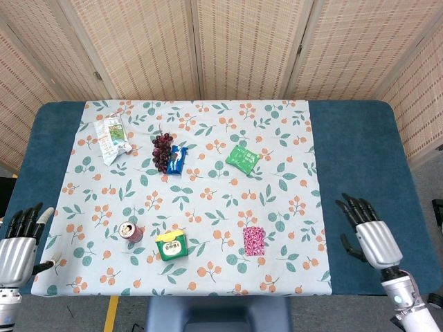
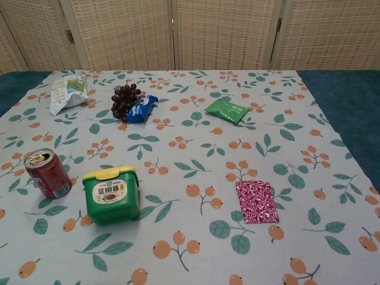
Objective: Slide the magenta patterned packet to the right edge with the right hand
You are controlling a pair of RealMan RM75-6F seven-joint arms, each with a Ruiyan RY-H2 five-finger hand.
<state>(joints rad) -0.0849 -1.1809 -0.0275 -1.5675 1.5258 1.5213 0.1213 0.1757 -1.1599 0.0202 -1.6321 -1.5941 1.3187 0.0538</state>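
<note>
While the right hand (image 1: 367, 234) hovers with fingers spread and empty over the blue desk (image 1: 360, 173), the magenta patterned packet (image 1: 254, 241) lies flat to its left, well apart. Best bet: lower flat fingers onto it, press lightly, drag right.

Bright, even light is filling both views, casting only faint, soft shadows beneath the objects. Nothing is glaring or blurring; focus is staying sharp, with the chest view showing slight wide-angle stretching.
</note>
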